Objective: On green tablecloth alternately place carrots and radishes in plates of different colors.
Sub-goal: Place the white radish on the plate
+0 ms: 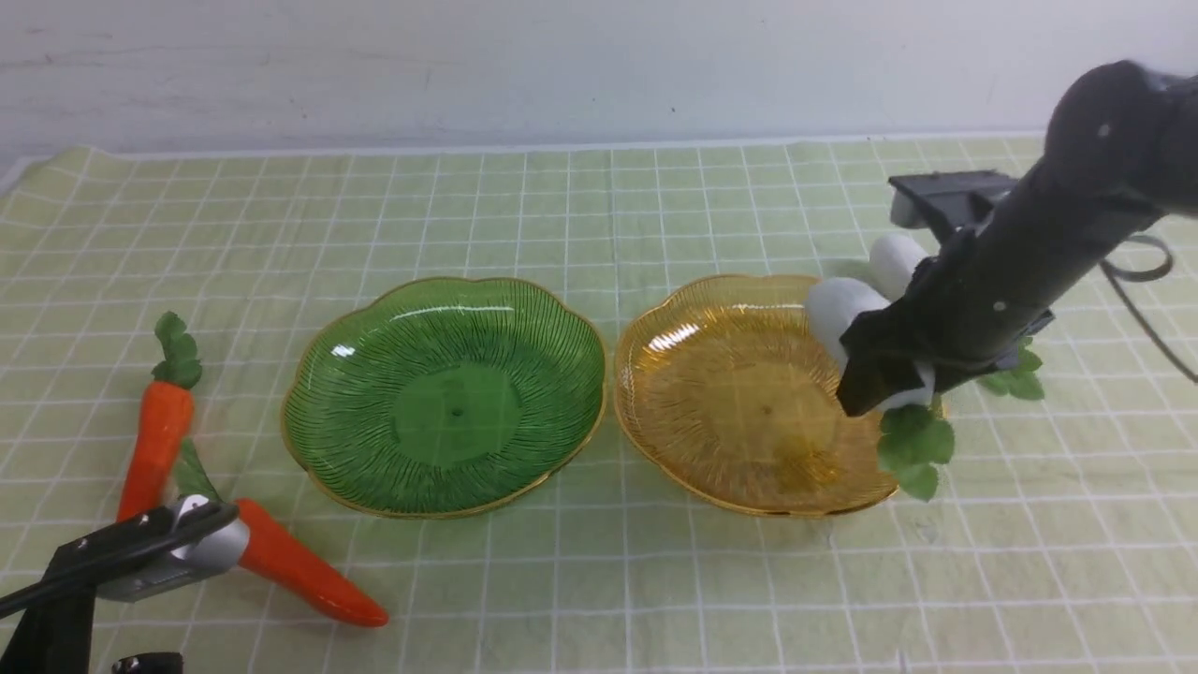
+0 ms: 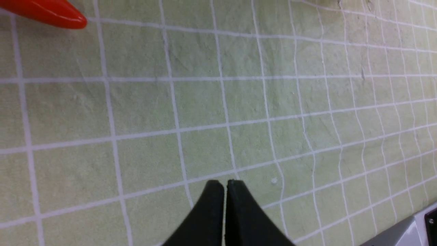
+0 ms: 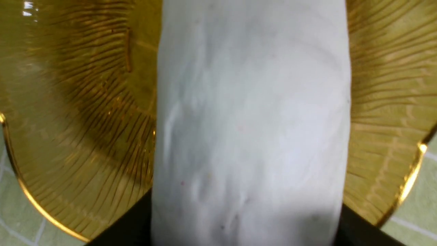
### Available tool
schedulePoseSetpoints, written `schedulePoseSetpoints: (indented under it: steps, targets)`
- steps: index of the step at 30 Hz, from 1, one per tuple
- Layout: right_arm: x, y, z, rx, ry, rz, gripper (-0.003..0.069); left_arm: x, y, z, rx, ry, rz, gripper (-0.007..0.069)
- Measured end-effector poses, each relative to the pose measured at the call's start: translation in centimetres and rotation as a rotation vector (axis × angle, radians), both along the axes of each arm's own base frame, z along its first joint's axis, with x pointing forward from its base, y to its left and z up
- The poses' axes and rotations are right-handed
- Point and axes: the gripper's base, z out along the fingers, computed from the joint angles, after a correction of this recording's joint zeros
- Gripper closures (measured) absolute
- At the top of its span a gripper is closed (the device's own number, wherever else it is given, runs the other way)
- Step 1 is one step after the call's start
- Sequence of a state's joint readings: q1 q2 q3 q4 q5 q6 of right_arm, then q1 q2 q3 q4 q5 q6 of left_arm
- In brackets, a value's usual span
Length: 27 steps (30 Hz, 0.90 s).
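Since the amber plate [image 1: 711, 393] is empty and seems meant for a radish, the right gripper [image 1: 875, 384] pinches one radish [image 1: 838, 309] across its thick middle. It holds it over that plate's right rim, leaves hanging outside, where letting go should drop it in. The second radish [image 1: 894, 262] lies on the cloth [image 1: 599, 215] just behind, while the left gripper [image 1: 220, 513], jaws pressed together and empty, sits by the carrots [image 1: 159, 440] at the cloth's left near corner, probably bound for the green plate [image 1: 440, 393].
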<state>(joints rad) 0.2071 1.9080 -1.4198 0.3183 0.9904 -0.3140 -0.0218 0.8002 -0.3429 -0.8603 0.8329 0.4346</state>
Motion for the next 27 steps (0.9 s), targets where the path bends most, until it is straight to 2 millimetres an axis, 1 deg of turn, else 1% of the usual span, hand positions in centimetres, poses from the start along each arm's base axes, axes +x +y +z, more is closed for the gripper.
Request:
schedulePoseSetpoints:
  steps: [2, 4, 6, 10, 12, 15, 18, 19, 20, 21, 23, 25, 27]
  targets:
    - [0.3, 0.2, -0.5, -0.002, -0.007, 0.001, 0.0199, 0.0, 0.0, 0.0, 0.0, 0.0, 0.0, 0.0631]
    - [0.5, 0.2, -0.9, -0.003, -0.013, -0.003, 0.0175, 0.0, 0.0, 0.0, 0.0, 0.0, 0.0, 0.0631]
    - [0.7, 0.3, -1.1, -0.003, -0.016, -0.005, 0.0134, 0.0, 0.0, 0.0, 0.0, -0.001, 0.001, 0.0631]
    - [0.8, 0.3, -1.1, -0.004, -0.016, -0.018, 0.0011, 0.0, 0.0, 0.0, 0.001, -0.001, 0.002, 0.0631]
    - [1.0, 0.2, -0.8, -0.019, -0.029, -0.02, -0.0016, 0.0, 0.0, 0.0, 0.001, -0.001, 0.002, 0.0631]
    - [1.6, -0.1, 0.1, -0.053, -0.067, -0.03, -0.0027, 0.0, 0.0, 0.0, 0.001, -0.002, 0.002, 0.0631]
    - [3.0, -0.6, 2.2, -0.118, -0.157, -0.058, -0.0027, 0.0, 0.0, 0.0, 0.001, -0.002, 0.002, 0.0631]
    - [3.6, -1.0, 3.0, -0.147, -0.205, -0.082, -0.0023, 0.0, 0.0, 0.0, 0.001, -0.002, 0.002, 0.0631]
    - [3.7, -1.2, 3.3, -0.155, -0.217, -0.086, -0.0022, 0.0, 0.0, 0.0, 0.001, -0.002, 0.002, 0.0631]
    - [4.3, -1.5, 3.9, -0.161, -0.266, -0.117, -0.0015, 0.0, 0.0, 0.0, 0.001, -0.002, 0.002, 0.0631]
    - [5.2, -2.6, 4.8, -0.173, -0.353, -0.192, 0.0003, 0.0, 0.0, 0.0, 0.001, -0.002, 0.002, 0.0631]
    - [6.2, -3.6, 5.1, -0.153, -0.429, -0.275, 0.0025, 0.0, 0.0, 0.0, 0.001, -0.002, 0.002, 0.0631]
    - [6.9, -4.2, 4.7, -0.134, -0.459, -0.326, 0.0041, 0.0, 0.0, 0.0, 0.001, -0.002, 0.002, 0.0631]
